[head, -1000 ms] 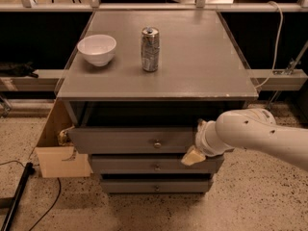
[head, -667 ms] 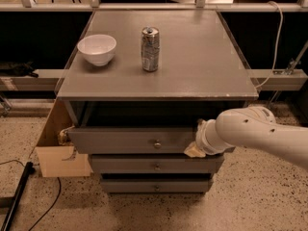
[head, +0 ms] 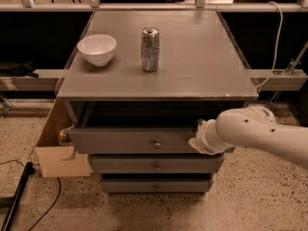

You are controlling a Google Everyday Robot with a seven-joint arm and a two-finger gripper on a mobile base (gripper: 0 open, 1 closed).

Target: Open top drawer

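Camera view has my gripper [head: 196, 140] against the right part of the top drawer [head: 120, 141] front, just right of its knob [head: 157, 145]. My own wrist covers it, so I cannot tell whether it is apart or clamped. The top drawer stands partway out under the tabletop [head: 197, 66], jutting forward past the middle drawer [head: 125, 164].

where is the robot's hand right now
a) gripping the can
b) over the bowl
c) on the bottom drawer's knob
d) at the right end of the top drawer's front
d: the hand is at the right end of the top drawer front, right of its knob; the can and white bowl stand untouched on the cabinet top.
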